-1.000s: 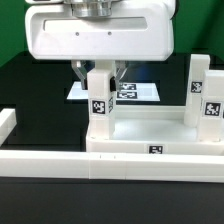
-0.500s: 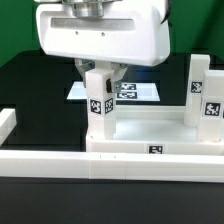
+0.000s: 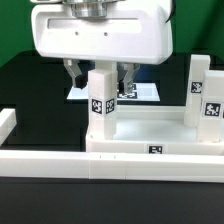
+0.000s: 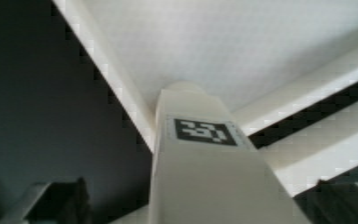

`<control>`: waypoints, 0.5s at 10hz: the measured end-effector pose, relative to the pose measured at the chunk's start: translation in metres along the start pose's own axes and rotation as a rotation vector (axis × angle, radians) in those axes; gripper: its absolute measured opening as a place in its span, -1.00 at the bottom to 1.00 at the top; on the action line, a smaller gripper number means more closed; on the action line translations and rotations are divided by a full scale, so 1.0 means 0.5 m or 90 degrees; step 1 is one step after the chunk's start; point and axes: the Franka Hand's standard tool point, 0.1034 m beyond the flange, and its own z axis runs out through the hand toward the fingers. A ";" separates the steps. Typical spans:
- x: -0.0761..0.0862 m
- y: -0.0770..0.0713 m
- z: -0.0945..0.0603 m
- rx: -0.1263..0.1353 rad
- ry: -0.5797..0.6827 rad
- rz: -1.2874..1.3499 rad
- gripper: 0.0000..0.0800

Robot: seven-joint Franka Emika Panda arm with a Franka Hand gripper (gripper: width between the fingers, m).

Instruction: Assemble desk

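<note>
The white tabletop [image 3: 150, 135] lies against the front rail with its rim up. A white square-post leg [image 3: 101, 100] stands upright at its left corner, with a tag on its front. My gripper [image 3: 100, 80] hangs over this leg, its fingers [image 3: 72, 75] spread on either side of the leg's top and not touching it. In the wrist view the leg [image 4: 202, 150] runs between the two dark fingertips [image 4: 60, 200] with gaps on both sides, my gripper [image 4: 202, 205] is open, and the tabletop [image 4: 282, 50] lies beyond. Two more legs [image 3: 198, 90] [image 3: 213, 100] stand upright at the exterior view's right.
A long low white border rail [image 3: 40, 160] runs along the front and turns up at the exterior view's left [image 3: 6, 122]. The marker board [image 3: 138, 92] lies flat on the black table behind the tabletop.
The fingers, which sat close against the left leg, have spread apart and let it go. The gripper body has stayed level. The leg stays upright.
</note>
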 end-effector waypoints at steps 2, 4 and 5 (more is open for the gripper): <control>-0.002 -0.005 0.001 -0.005 -0.001 -0.150 0.62; -0.002 -0.004 0.001 -0.009 -0.001 -0.250 0.62; -0.002 -0.003 0.001 -0.010 -0.002 -0.294 0.62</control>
